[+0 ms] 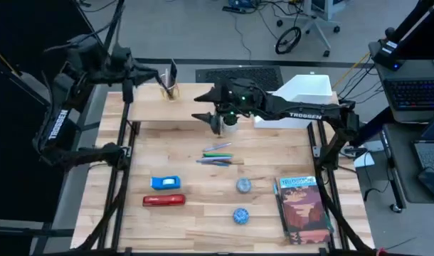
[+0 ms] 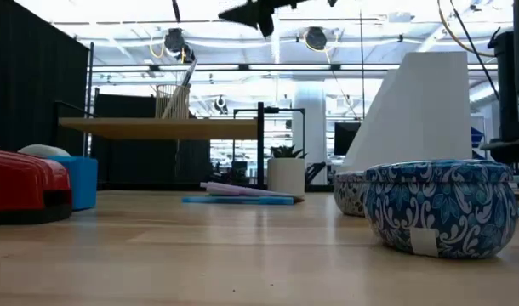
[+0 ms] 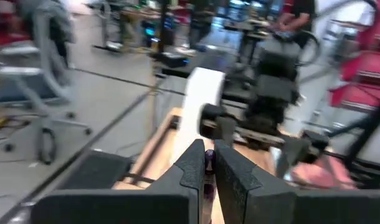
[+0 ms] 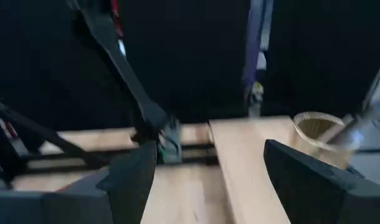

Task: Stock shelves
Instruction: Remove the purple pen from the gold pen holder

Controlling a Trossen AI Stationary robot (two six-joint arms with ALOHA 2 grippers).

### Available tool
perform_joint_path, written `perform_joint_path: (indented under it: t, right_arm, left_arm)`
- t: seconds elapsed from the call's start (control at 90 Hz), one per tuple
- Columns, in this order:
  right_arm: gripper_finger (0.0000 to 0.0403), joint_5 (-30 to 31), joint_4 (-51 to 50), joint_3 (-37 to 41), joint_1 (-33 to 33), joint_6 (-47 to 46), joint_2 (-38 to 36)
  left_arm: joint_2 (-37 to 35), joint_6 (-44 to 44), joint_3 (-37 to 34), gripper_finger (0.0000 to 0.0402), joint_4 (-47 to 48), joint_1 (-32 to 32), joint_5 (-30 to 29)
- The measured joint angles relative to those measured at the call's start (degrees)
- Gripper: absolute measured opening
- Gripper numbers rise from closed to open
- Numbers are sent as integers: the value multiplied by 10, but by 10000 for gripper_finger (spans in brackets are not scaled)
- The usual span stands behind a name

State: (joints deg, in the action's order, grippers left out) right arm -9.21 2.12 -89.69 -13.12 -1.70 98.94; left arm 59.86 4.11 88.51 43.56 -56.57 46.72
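Stocking in progress; entries run left to right across the table (image 1: 203, 213).

Left pincer (image 1: 162, 76): over the plank shelf (image 1: 149, 108), at the mesh cup (image 1: 171, 91); fingers nearly together on a thin purple item, probably a pen. Advice: lower it straight into the cup, part the fingers only once its tip is inside, so the light cup is not tipped.

Shelf stock: one mesh cup, contents uncountable.

Table stock: one blue tape dispenser (image 1: 166, 183); one red stapler (image 1: 163, 200); one loose cluster of pens (image 1: 217, 155), count uncertain; one small potted plant (image 1: 229, 119), just beside the shelf; two blue patterned tins (image 1: 240, 215); one book (image 1: 304, 209).

Right pincer (image 1: 211, 119): high above the table near the shelf's right end, fingers wide apart, empty.

White file holder (image 1: 302, 96): one, far right rear, nothing visible inside.
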Motion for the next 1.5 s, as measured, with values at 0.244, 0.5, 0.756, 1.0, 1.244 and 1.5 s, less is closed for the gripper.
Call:
perform_joint_path:
  t: [0.244,0.5,0.756,1.0,1.244,1.5]
  right_arm:
    - [279,40,36,0,24,-43,5]
    - [279,52,34,0,43,-88,16]
    - [268,52,31,0,51,-94,21]
    - [124,47,25,0,51,-94,21]
    - [15,44,13,0,54,-68,21]
    - [8,49,-68,-1,55,-79,20]
  left_arm:
    - [15,-8,0,13,4,92,-4]
    - [42,-7,0,13,-5,186,-75]
    - [86,-8,0,13,-35,260,-102]
    - [107,-7,0,13,-36,302,-134]
    - [107,-7,0,13,-33,304,-144]
    - [107,6,0,34,23,305,-220]
